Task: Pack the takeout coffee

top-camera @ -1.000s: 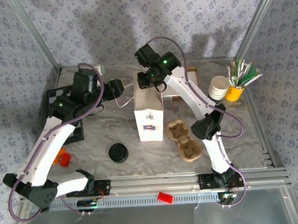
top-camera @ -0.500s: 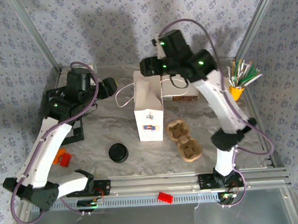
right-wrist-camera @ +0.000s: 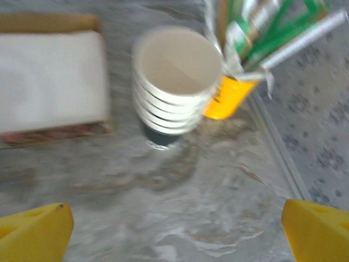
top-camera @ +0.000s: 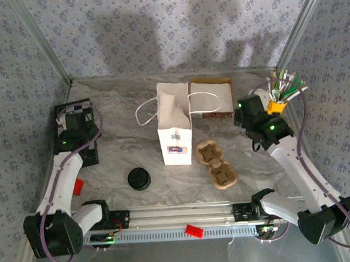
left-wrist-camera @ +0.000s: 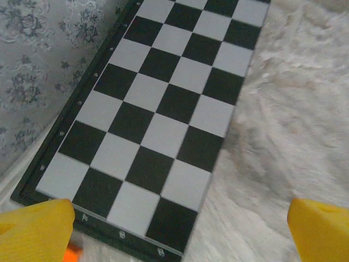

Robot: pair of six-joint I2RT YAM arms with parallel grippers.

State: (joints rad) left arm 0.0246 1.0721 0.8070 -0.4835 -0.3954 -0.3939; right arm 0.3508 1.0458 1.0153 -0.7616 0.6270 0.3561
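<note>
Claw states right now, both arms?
Left claw: open, empty, over the chessboard.
Right claw: open, empty, facing the cup stack.

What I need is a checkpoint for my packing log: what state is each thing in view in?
White paper bag: standing upright, handles splayed to both sides.
Brown cardboard cup carrier: flat on the table, both wells empty.
Stack of white paper cups: upright, nested, top cup empty.
Black round lid: lying loose on the table.
Left gripper: jaws open, holding nothing.
Right gripper: jaws open, holding nothing.
</note>
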